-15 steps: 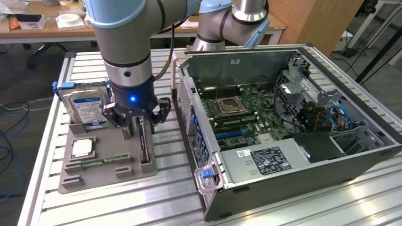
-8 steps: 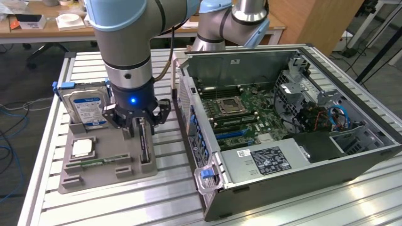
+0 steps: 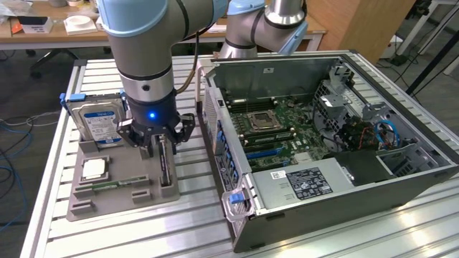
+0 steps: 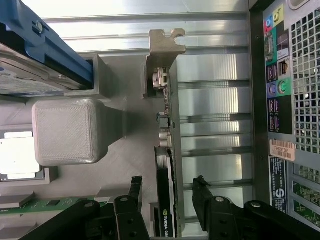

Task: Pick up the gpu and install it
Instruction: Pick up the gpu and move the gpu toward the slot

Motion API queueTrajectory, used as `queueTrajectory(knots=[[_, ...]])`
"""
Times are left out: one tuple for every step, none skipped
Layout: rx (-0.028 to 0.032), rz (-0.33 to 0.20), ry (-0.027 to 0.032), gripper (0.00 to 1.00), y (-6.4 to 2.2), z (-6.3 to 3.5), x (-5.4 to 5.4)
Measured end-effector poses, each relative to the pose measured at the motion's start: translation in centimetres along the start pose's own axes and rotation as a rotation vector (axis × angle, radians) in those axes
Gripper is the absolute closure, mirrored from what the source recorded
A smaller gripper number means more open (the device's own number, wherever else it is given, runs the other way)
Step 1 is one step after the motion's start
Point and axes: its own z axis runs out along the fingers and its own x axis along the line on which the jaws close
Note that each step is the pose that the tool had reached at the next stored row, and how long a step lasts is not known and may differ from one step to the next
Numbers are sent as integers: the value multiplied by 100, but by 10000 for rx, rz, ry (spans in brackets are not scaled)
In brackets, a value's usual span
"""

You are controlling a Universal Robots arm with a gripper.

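While the open gripper (image 4: 167,183) straddles the graphics card (image 4: 169,145), the pick-up step is in hand.
Nothing gripped yet; closing squarely on the thin card's faces looks essential.

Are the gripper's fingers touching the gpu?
Apart. Wrist view: the open gripper straddles the gpu, with a visible gap on each side.

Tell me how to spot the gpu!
Find the big open computer case; beside it, on the exterior view's left, sits a grey holder tray. The gpu stands on edge along the tray side nearest the case, under the open gripper. It is a thin dark strip, unlike the fat blue-labelled hard drive.
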Motion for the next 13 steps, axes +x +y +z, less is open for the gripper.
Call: queueTrajectory(knots=[[-1, 0, 0, 47, 0, 2, 0], [-1, 1, 0, 47, 0, 3, 0], [-2, 1, 0, 47, 0, 6, 0], [-3, 1, 0, 47, 0, 8, 0], [-3, 0, 0, 47, 0, 9, 0], [-5, 1, 0, 47, -1, 16, 1], [-8, 1, 1, 47, -1, 23, 1], [-9, 1, 1, 47, -1, 25, 1], [-9, 1, 1, 47, -1, 27, 1], [-11, 1, 1, 47, -1, 29, 1], [-12, 1, 1, 47, -2, 31, 1], [-12, 1, 1, 47, -2, 33, 1], [-13, 1, 1, 47, -2, 35, 1]])
